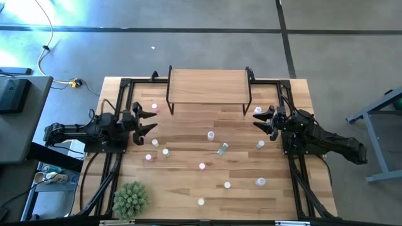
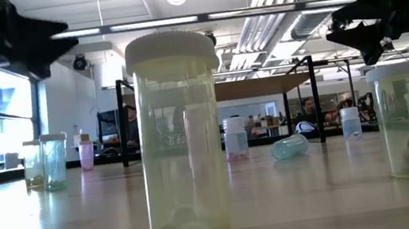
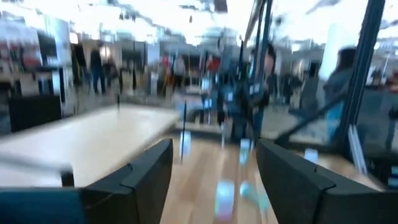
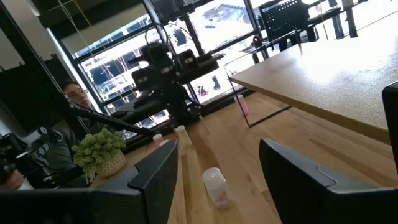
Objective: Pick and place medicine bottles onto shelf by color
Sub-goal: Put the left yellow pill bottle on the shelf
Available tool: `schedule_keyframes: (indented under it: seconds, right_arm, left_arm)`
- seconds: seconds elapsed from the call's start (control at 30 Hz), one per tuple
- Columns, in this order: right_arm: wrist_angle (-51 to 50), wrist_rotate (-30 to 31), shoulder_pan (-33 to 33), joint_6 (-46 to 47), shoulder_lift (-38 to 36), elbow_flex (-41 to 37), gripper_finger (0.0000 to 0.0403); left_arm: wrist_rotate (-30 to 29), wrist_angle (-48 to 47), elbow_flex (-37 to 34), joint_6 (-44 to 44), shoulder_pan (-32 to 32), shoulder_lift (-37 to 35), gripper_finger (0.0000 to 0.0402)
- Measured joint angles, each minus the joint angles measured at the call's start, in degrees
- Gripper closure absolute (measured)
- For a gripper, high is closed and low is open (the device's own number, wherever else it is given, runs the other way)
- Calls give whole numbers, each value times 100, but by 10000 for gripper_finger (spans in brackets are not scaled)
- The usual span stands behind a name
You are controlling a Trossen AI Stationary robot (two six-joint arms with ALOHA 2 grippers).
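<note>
High view: shelf (image 1: 208, 85) at 12 o'clock bare, medicine bottles (image 1: 211, 135) scattered on worktop (image 1: 188, 182), one tipped bottle (image 1: 222, 149) may roll. Wrist views: left tool (image 3: 214, 180) and right tool (image 4: 217, 177) half open, empty; left view blurred, probably mid-swing, so it could clip the pink bottle (image 1: 155, 108) beside the shelf leg.

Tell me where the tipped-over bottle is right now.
In the high view, the tipped-over bottle lies mid-table, in front of the shelf, between both arms.

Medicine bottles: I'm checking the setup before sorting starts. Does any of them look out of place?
Yes. One bottle near the table's middle lies tipped on its side, while the others stand upright. The shelf holds none yet.
</note>
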Motion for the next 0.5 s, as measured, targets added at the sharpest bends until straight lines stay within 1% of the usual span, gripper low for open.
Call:
schedule_keyframes:
  seconds: [0.13, 0.27, 0.4, 0.5]
  right_arm:
    - [0, 2, 1, 2, -1, 0, 187]
    - [-2, 2, 0, 0, -2, 0, 187]
    - [-2, 2, 1, 2, -2, -1, 187]
    - [-4, 1, 0, 2, -2, -1, 187]
  left_arm:
    - [93, -95, 491, 200, 0, 96, 189]
    - [151, -586, 1121, 243, 0, 516, 193]
    - [153, -1587, 1820, 245, 0, 1169, 194]
    - [102, -2558, 2359, 245, 0, 1666, 193]
